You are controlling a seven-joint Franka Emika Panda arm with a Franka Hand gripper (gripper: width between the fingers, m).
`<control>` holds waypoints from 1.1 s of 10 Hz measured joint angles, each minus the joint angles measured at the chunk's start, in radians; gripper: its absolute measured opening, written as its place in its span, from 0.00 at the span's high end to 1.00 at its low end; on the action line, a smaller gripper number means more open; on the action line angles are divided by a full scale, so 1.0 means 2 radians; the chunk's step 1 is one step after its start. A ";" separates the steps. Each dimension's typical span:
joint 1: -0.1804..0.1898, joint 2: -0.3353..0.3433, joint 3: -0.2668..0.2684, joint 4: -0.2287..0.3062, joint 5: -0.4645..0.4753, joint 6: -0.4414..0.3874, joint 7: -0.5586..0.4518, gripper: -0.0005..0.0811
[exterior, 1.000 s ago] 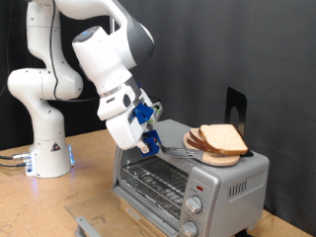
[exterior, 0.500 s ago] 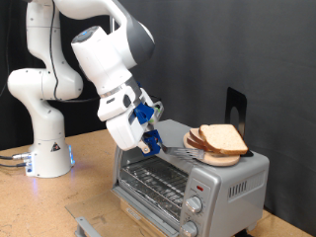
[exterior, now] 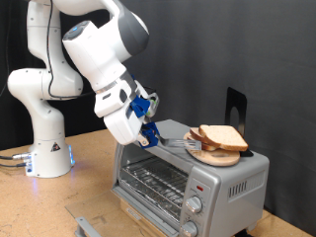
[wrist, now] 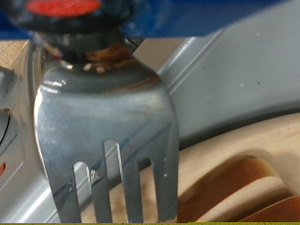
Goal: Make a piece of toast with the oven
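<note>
The silver oven stands on the wooden table, its wire rack showing at the front. On its top a round wooden plate carries the piece of toast, which overlaps a second slice. My gripper hangs over the end of the oven top on the exterior view's left, shut on a metal fork. The fork's tines reach the plate's rim beside the slices. In the wrist view the fork fills the frame, with the plate and a brown crust just beyond its tines.
The arm's white base stands at the exterior view's left. Round knobs sit on the oven's front right. A black upright object stands behind the plate. A grey part lies low in front of the oven.
The wrist has lifted and tilted a little, and the fork's tines have risen a little with it, at the plate's rim.
</note>
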 joint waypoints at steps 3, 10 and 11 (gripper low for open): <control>0.000 -0.004 -0.001 0.000 0.000 -0.001 0.000 0.55; 0.000 -0.005 -0.006 -0.013 -0.016 0.000 0.001 0.55; 0.000 -0.006 -0.006 -0.013 -0.013 0.003 0.001 0.55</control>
